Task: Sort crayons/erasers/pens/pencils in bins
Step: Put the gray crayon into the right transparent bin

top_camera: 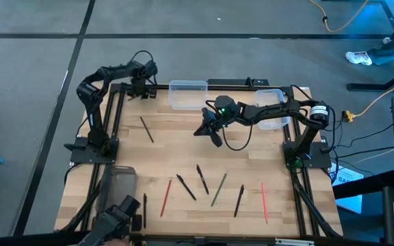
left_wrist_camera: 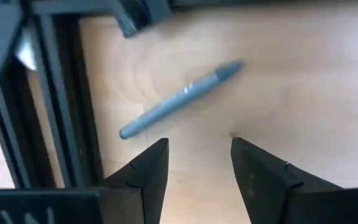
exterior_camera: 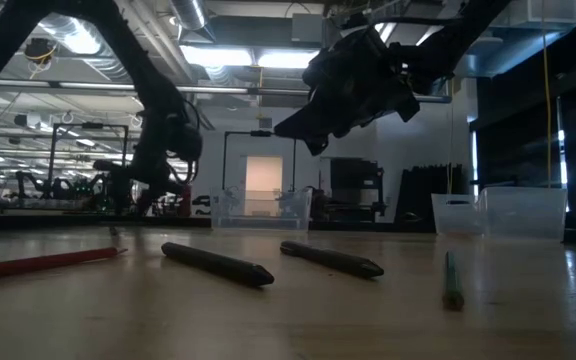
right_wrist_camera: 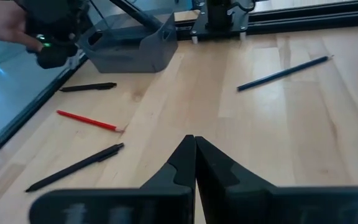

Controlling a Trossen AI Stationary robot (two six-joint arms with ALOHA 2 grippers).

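Observation:
My right gripper (top_camera: 209,131) hangs shut and empty above the table's middle; it also shows in the low view (exterior_camera: 313,140) and in its own wrist view (right_wrist_camera: 195,144). My left gripper (left_wrist_camera: 197,155) is open and empty at the far left (top_camera: 142,87), above a grey pencil (left_wrist_camera: 179,99). Two clear bins (top_camera: 188,93) (top_camera: 272,109) stand at the far edge. The smoky dark bin (top_camera: 118,184) stands near left. Pens and pencils lie flat along the near side: black pens (top_camera: 185,186) (top_camera: 202,179) (top_camera: 239,200), red pencils (top_camera: 165,197) (top_camera: 264,202), a green pencil (top_camera: 218,189).
A dark pencil (top_camera: 146,128) lies left of centre. A black pen (top_camera: 144,208) lies beside the dark bin. A person's hand (right_wrist_camera: 5,25) holds a dark device (right_wrist_camera: 51,43) with a green light at the near left corner. Black frame rails (top_camera: 108,116) run along the table's sides.

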